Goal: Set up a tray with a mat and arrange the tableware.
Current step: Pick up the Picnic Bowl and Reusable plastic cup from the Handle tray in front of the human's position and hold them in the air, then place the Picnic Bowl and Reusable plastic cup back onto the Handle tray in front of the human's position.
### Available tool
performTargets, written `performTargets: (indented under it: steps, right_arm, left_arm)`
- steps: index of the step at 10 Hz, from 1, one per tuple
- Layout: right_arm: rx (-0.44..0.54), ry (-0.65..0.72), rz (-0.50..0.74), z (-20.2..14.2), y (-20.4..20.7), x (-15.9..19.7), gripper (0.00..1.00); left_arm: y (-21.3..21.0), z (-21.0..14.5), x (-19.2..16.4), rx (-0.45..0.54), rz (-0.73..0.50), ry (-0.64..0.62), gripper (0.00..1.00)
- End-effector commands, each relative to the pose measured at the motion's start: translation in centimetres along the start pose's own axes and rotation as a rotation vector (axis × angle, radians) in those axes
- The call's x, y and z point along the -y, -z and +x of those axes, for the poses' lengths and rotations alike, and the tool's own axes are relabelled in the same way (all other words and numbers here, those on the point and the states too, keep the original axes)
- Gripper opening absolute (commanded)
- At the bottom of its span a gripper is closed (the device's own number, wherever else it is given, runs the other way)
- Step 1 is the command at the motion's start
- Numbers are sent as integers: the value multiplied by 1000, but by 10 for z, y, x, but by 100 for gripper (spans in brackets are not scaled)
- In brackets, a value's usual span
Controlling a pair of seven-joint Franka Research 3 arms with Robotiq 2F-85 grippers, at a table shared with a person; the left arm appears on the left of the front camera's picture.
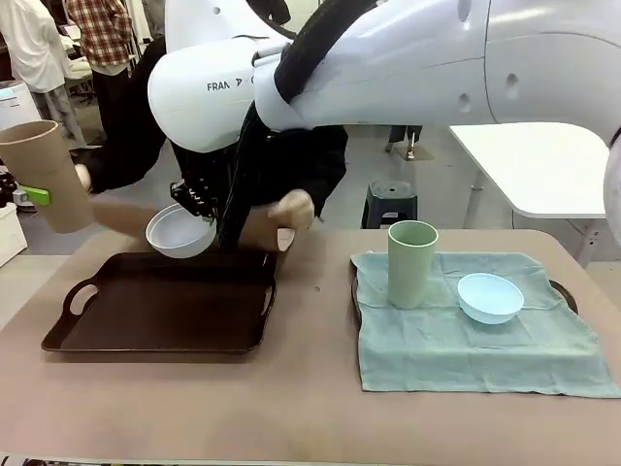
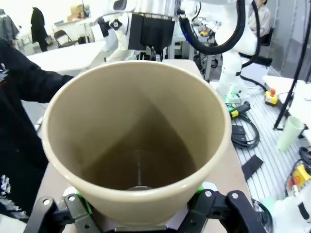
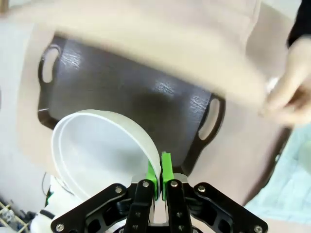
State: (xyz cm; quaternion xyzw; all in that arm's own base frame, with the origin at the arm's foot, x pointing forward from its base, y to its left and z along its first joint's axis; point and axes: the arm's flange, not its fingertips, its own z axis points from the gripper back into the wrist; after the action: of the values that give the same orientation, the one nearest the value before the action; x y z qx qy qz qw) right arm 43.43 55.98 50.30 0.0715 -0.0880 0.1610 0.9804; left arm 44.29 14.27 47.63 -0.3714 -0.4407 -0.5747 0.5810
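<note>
Right pincer (image 3: 159, 180) pinching white bowl (image 1: 179, 233) by its rim, tilted, well above the dark tray, tray directly below; left pincer (image 2: 141, 213) clamped round upright beige tumbler (image 1: 44, 175), held aloft off the table's left edge.

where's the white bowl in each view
Front view: white bowl hangs tilted high over the bare dark tray, pinched by the right gripper.
Left wrist view: not in it.
Right wrist view: lower left, rim between shut jaws.
Shared landmark: the dark tray.
</note>
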Motion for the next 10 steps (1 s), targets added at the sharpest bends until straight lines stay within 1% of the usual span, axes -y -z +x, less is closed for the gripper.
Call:
performTargets:
  steps: [1,10]
  right_arm:
    - [3,-13,24,8,-5,-5,0]
    - [3,-13,24,8,-5,-5,0]
  left_arm:
    - [-4,5,-5,-1,3,20,0]
    - [-4,5,-5,-1,3,20,0]
